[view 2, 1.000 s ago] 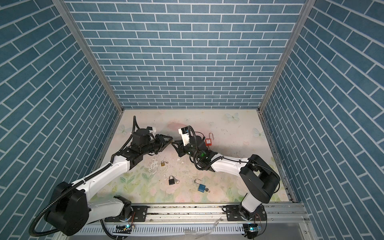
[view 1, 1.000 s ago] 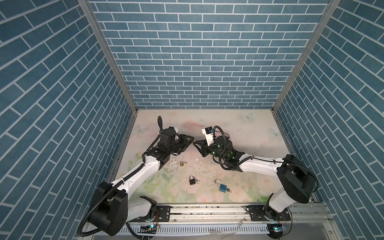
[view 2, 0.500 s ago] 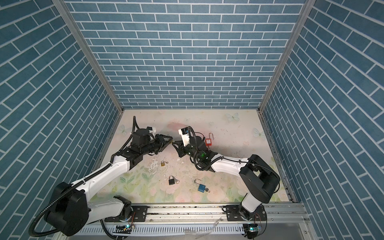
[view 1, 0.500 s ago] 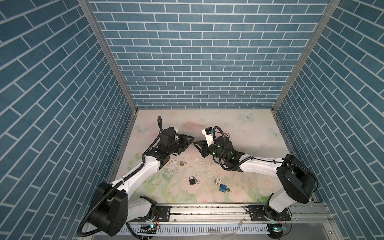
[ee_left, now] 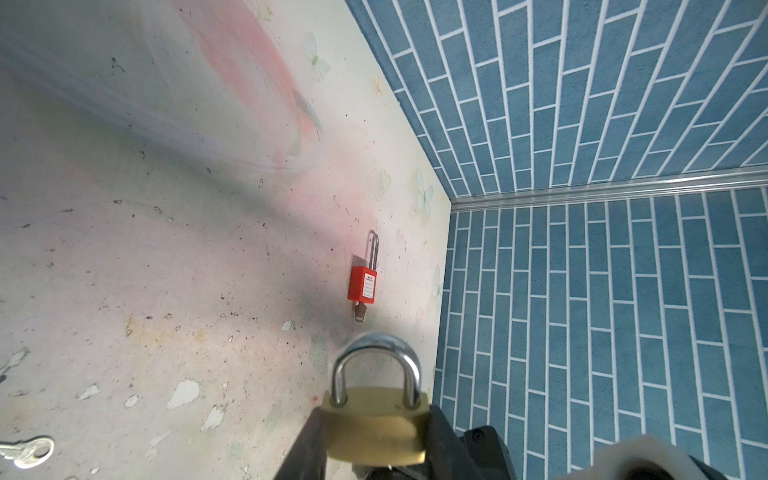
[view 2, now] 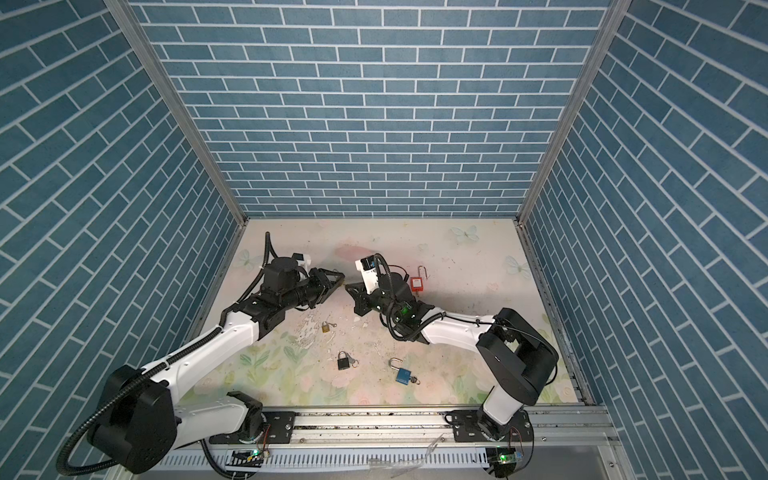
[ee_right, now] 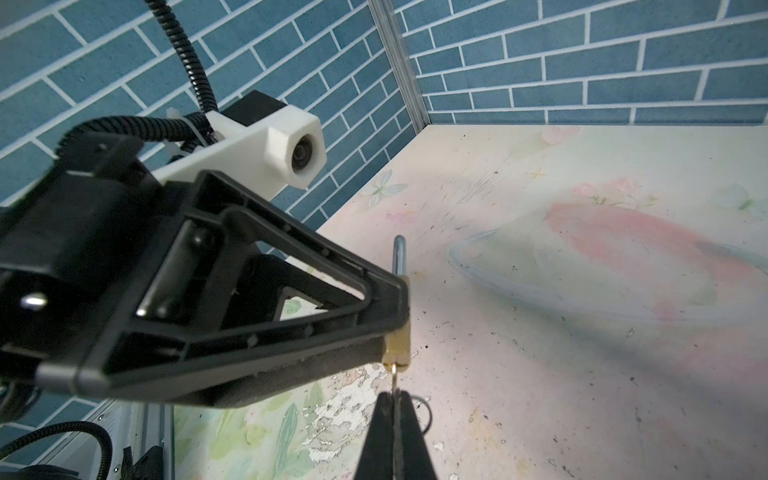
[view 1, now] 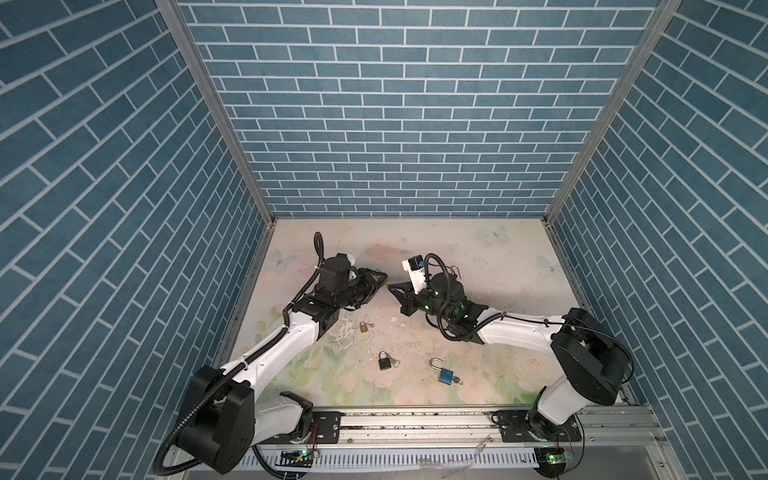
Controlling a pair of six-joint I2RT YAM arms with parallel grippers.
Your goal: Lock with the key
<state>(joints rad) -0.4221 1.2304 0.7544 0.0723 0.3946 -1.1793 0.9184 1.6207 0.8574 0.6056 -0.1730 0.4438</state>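
Brass padlock [ee_left: 376,428], held clear of the floral table [view 1: 478,257] left of centre and clamped across its body by the left gripper [view 1: 380,280]. Both shackle legs are seated in the body. Just to its right, the right gripper [ee_right: 394,409] is pinched tight on a key [ee_right: 393,380], whose blade enters the padlock's base.

Step in hand, as judged: key already turned, gripped again to be drawn out. The next move calls for a straight pull of the key out of the padlock while the left grip keeps the body from coming with it. The thin key slipping between the pads is the risk.

Count: five padlocks. One is held. On the table, left to right, lie a small brass padlock [view 1: 363,327], a black padlock [view 1: 384,360], a blue padlock [view 1: 445,375] with its shackle open, and a red padlock [view 2: 417,284]. A key sits at or beside each, as far as can be told.
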